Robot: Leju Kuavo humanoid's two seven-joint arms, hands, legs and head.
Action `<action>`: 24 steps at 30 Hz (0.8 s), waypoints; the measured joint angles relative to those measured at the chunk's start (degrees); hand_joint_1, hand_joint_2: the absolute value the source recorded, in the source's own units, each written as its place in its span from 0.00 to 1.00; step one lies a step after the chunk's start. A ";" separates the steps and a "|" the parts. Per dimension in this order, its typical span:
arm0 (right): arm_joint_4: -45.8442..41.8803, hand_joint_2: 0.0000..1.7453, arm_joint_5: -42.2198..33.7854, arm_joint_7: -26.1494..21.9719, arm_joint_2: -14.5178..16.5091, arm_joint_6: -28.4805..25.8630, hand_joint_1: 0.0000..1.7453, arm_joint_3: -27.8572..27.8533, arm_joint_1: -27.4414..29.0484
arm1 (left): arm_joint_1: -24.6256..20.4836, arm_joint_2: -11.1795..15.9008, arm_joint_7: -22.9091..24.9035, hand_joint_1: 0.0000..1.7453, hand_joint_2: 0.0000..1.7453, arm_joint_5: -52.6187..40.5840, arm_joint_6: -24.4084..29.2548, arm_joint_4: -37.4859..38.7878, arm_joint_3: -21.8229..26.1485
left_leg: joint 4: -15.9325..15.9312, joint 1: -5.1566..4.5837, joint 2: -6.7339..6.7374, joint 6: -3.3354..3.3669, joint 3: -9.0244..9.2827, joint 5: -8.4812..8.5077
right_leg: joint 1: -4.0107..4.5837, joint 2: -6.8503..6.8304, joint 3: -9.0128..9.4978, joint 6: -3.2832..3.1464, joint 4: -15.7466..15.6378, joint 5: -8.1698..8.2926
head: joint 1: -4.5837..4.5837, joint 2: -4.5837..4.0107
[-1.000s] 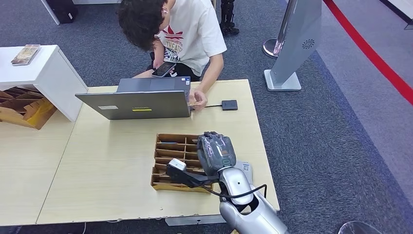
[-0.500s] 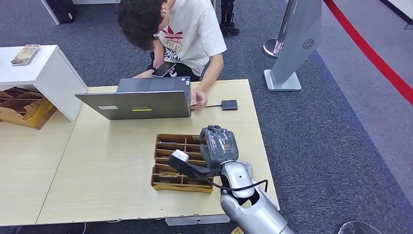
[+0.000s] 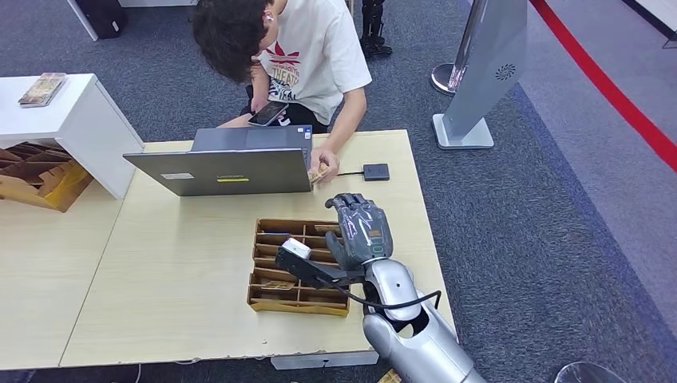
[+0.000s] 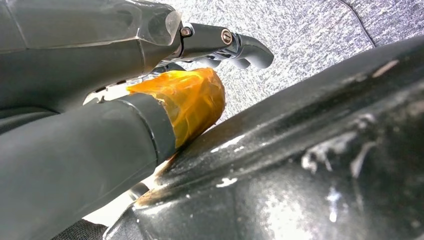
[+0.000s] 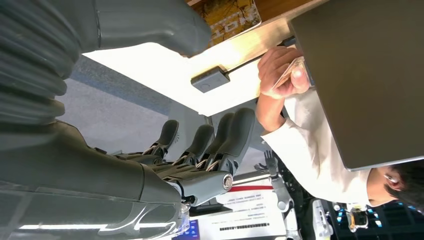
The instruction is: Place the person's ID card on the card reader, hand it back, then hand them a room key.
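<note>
Hovering over the table [image 3: 184, 263], empty spread right robot hand [image 3: 363, 231]; person's card [image 5: 289, 74] close up.

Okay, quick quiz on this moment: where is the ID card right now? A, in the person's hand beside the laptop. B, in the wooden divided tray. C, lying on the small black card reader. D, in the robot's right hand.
A: the person's hand holds the card next to the laptop, while the card reader lies bare and the right hand hovers open, holding nothing.
</note>
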 joint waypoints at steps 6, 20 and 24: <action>-0.37 1.00 -0.99 -0.02 0.45 1.22 0.45 0.03 -0.03 | -0.01 0.00 -0.04 0.00 0.00 -0.05 0.00 0.00 0.00 | 0.00 0.00 0.00 0.00 0.00 0.00 | 0.00 0.00 0.00 0.00 0.00 0.00 | 0.01 0.00; 0.83 1.00 -2.96 -0.79 1.20 1.37 0.53 0.54 -0.21 | 0.00 0.00 -0.06 0.00 0.00 -0.19 0.00 0.00 0.00 | 0.00 0.00 0.00 0.00 0.00 0.00 | 0.00 0.00 0.00 0.00 0.00 0.00 | 0.01 0.00; 1.37 1.00 -3.28 -0.69 1.69 1.80 0.52 0.56 -0.54 | 0.00 0.00 -0.04 0.00 0.00 -0.22 0.00 0.00 0.00 | 0.00 0.00 0.00 0.00 0.00 0.00 | 0.00 0.00 0.00 0.00 0.00 0.00 | 0.00 0.00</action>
